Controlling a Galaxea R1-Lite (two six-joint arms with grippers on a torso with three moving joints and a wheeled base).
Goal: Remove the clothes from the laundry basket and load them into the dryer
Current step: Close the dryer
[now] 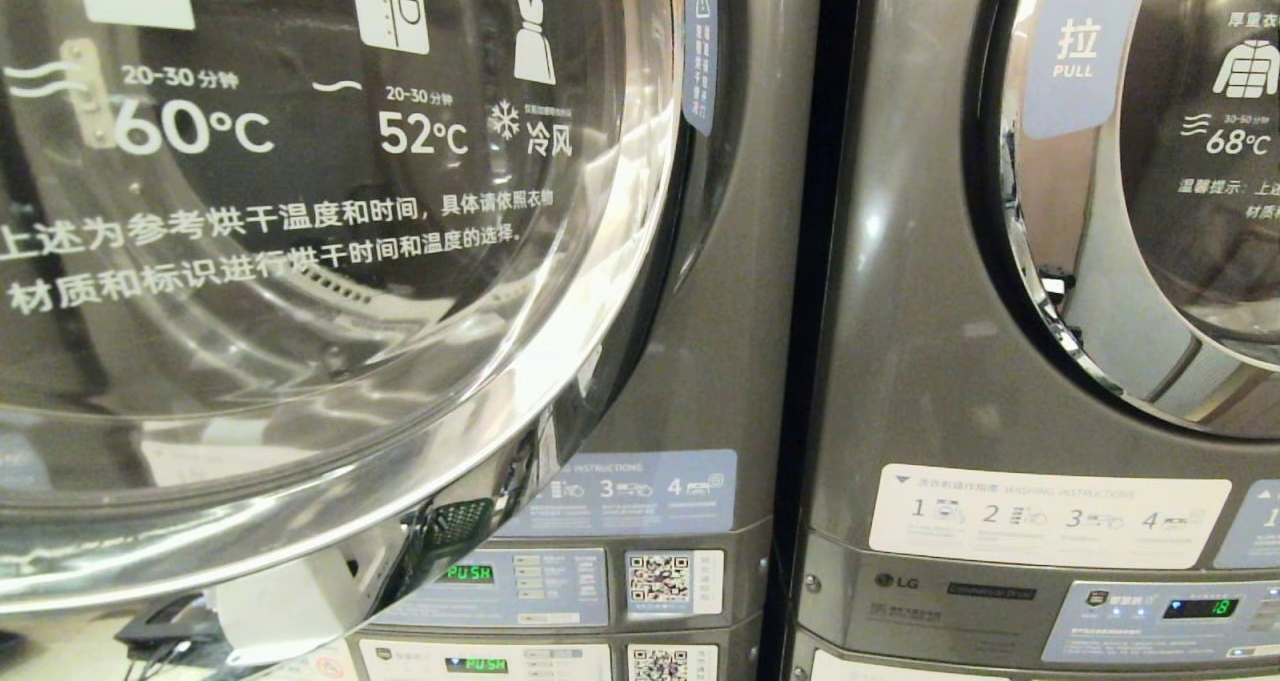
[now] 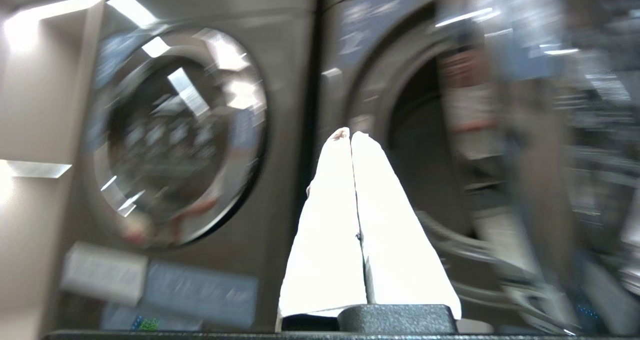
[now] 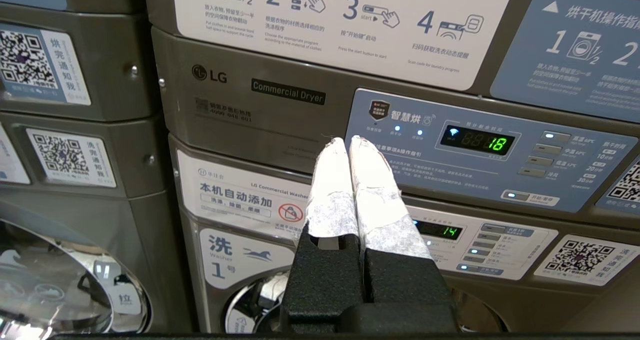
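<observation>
Head view is sitting right up against 2 grey machine stacks: on the left stack the dryer door [image 1: 300, 261] is standing swung open toward the camera, its clear glass printed with 60°C and 52°C icons and filling most of the frame; on the right stack the neighbouring door [image 1: 1150, 211] is showing closed, with a blue PULL tag [image 1: 1078, 49]. Neither arm is showing in the head view. Left gripper [image 2: 350, 135] is pointing at the seam between 2 machine fronts, white fingers [image 2: 327, 220] pressed together, clenched on nothing; the open dryer drum [image 2: 425, 170] is lying just beside its tips on one side, a closed round door [image 2: 175, 140] on the other, and the picture is smearing. Right gripper [image 3: 347, 143] is sitting in front of the LG control panel [image 3: 475, 150], taped fingers [image 3: 332, 200] closed flat against each other, also empty; the panel display is reading 18, the washer panel below it 14. Clothes and laundry basket aren't appearing in any view, so I can't tell where they are.
</observation>
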